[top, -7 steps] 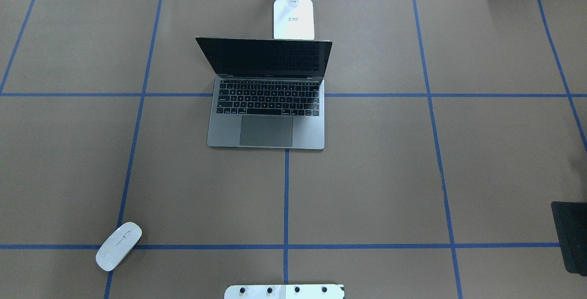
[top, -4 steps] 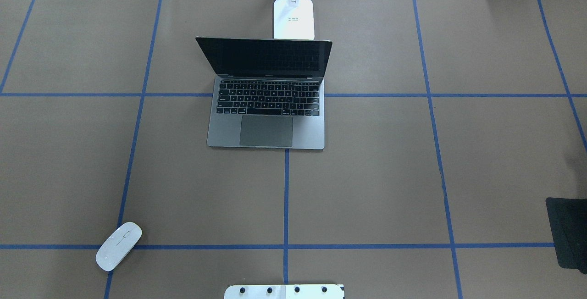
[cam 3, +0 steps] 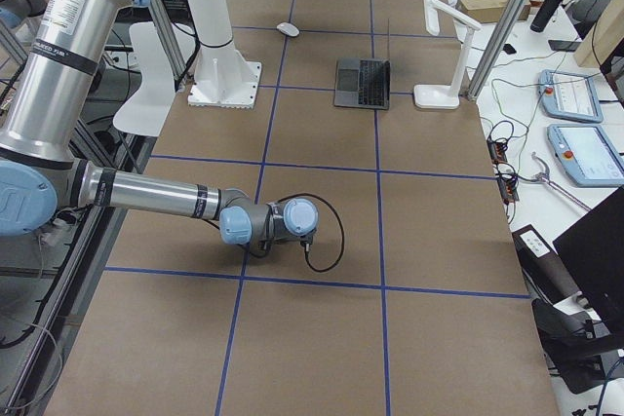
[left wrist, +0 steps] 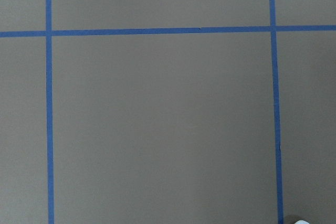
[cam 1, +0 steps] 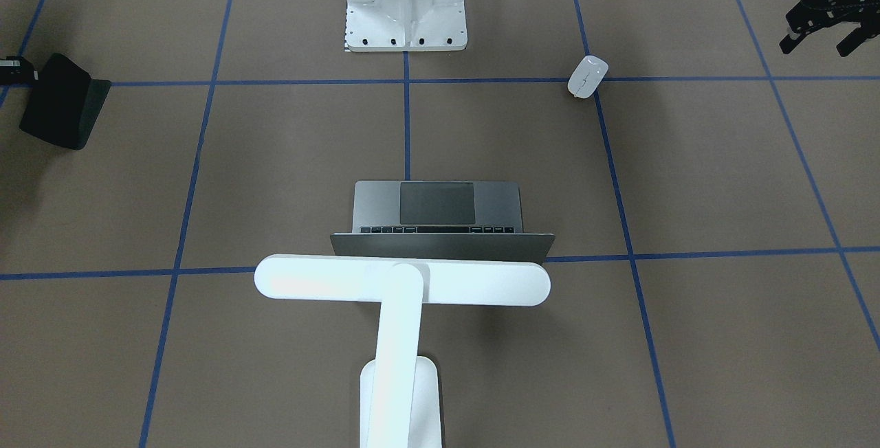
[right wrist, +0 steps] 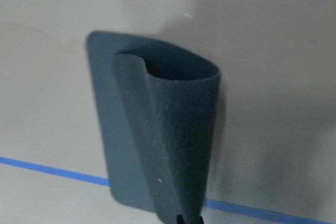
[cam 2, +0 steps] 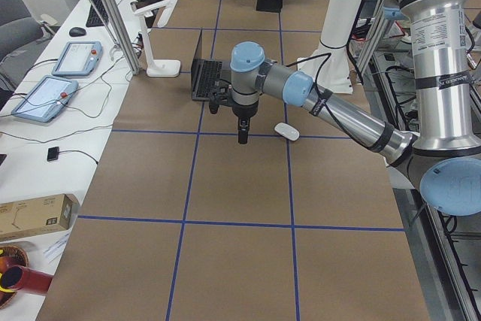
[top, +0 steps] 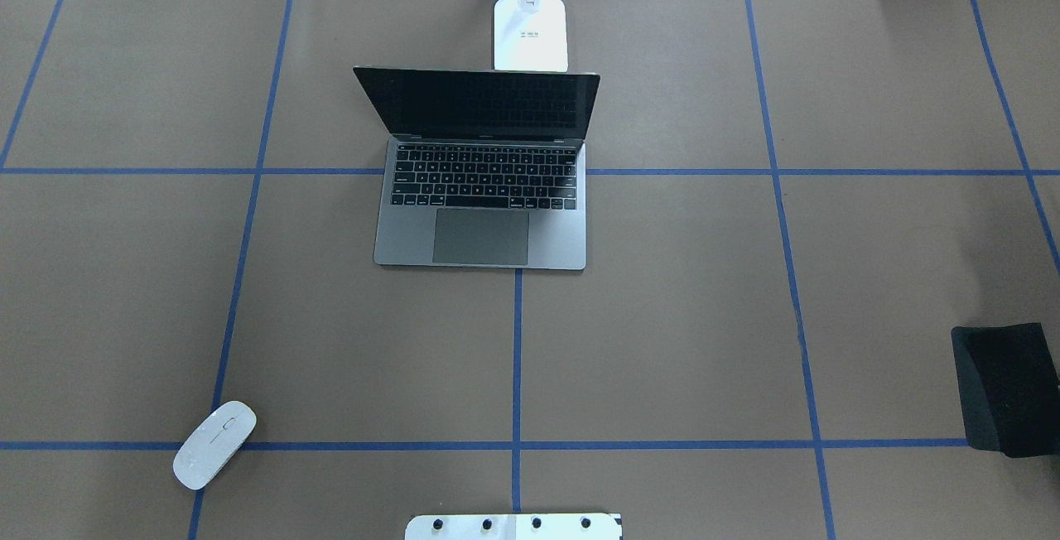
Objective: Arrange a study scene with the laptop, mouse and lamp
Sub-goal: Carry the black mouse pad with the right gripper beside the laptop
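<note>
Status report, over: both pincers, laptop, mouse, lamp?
Left pincer open, empty. Right pincer shut on black mat, mat curled. Laptop open, lamp behind it, mouse lying free on robot's left. Nothing between mouse and laptop.

Nothing's really coming through readable here. The lamp (top: 530, 33) base is showing some tiny print and the left arm (cam 2: 443, 43) is carrying lettering, both too small.

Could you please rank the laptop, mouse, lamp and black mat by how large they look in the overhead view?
1. laptop
2. mat, though the frame edge cuts it off
3. lamp, with little more than its base showing
4. mouse
</note>
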### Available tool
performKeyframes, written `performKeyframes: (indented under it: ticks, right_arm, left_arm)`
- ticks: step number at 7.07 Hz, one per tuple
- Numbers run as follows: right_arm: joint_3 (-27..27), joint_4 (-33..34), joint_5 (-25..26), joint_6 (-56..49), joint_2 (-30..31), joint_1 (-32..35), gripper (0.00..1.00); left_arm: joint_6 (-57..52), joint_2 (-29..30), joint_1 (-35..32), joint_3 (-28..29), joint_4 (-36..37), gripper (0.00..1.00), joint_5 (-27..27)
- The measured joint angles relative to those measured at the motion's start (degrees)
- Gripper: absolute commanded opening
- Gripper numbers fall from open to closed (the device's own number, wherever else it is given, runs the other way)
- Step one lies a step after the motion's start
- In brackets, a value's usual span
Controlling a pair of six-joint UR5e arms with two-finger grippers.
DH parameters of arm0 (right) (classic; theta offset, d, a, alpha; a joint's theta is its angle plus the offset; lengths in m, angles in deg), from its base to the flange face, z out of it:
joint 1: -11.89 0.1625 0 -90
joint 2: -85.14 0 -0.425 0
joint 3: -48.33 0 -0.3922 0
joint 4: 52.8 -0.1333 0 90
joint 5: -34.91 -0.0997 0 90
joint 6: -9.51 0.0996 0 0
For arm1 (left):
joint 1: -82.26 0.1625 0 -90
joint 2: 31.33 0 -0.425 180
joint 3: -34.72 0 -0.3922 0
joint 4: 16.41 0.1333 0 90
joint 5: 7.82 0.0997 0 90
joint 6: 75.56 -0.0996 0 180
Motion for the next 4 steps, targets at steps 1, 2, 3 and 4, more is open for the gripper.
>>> performKeyframes:
  ticks: [1, 2, 3, 4]
  right_arm:
    - [-2.73, 0.12, 0.02, 3.45, -0.82, 0.00, 0.00]
    - [-5.35, 0.18, 0.07, 8.03, -2.29, 0.01, 0.00]
    - [-7.50, 0.20, 0.21, 12.51, -4.02, 0.00, 0.00]
    - [-8.93, 0.25, 0.45, 15.67, -5.51, 0.05, 0.00]
  left_arm:
    - [-0.20, 0.29, -0.22, 0.25, 0.41, 0.99, -0.24]
    - [-0.27, 0.57, -0.32, 0.41, 0.89, 0.99, -0.32]
    - [-0.30, 0.73, -0.37, 0.64, 1.11, 0.99, -0.35]
    - [-0.32, 0.81, -0.40, 1.09, 1.18, 0.99, -0.34]
